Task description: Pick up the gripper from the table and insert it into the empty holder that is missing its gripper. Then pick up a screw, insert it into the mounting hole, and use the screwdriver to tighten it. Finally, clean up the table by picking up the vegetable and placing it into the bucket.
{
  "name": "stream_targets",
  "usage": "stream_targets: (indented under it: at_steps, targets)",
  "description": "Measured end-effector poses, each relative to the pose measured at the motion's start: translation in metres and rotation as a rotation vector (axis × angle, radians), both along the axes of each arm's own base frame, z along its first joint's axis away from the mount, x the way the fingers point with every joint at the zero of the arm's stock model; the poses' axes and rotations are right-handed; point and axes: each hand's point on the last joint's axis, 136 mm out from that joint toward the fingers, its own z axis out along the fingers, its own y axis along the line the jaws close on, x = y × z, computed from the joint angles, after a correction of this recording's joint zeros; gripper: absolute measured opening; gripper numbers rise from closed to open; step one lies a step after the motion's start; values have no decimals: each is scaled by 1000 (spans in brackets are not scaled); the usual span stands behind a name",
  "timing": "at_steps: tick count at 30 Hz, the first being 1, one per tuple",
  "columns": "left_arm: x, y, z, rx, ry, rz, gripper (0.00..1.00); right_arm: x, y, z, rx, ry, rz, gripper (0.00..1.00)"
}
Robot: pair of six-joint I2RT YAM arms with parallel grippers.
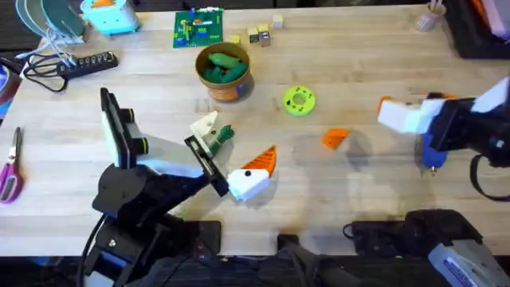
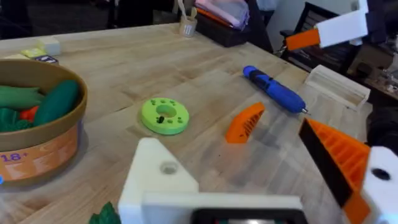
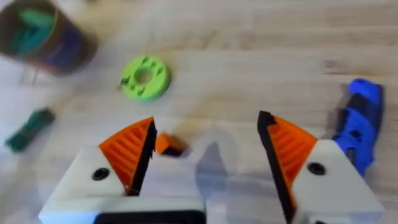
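Right claw: spread above the small ribbed orange plastic wedge.
Risk: your descent off-centre flicks the wedge across the tabletop.
Left claw: spread, one pad missing.

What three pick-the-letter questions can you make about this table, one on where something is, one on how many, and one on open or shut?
1. Where is the small orange ribbed plastic wedge?
A. On the wooden table, between the round lime-green disc and the blue cylindrical screwdriver
B. In the left gripper
C. On top of the disc

2. How many of the left gripper's fingers carry an orange pad?
A. None
B. One
C. Two

3. How is the right gripper?
A. Shut on the screwdriver
B. Shut on the wedge
C. Open and empty

Answers:
1. A, the wedge lies flat on the wood with the disc on one side and the screwdriver on the other.
2. B, one finger has an orange pad and the other is bare white.
3. C, its two fingers stand wide apart with nothing held between them.
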Motion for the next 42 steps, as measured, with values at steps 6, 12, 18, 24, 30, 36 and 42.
stream_targets:
  at_steps: [6,12,18,24,30,36,42]
  targets:
    - [-1,-1,0,-1,1,-7,992,-24,33,-46,-72,256,249,994]
    - [-1,-1,0,-1,1,-7,992,-24,59,-70,-227,343,450,992]
    - [-1,-1,0,-2,3,-7,993,-6,68,-93,-316,403,508,948]
    - [-1,-1,0,-3,4,-7,993,5,70,-111,-341,451,509,773]
    - [-1,-1,0,-2,3,-7,993,5,70,-115,-348,466,517,474]
    - [-1,-1,0,-3,3,-7,993,7,71,-110,-351,457,516,13]
    - [-1,-1,0,-3,3,-7,992,25,77,-64,-291,302,454,11]
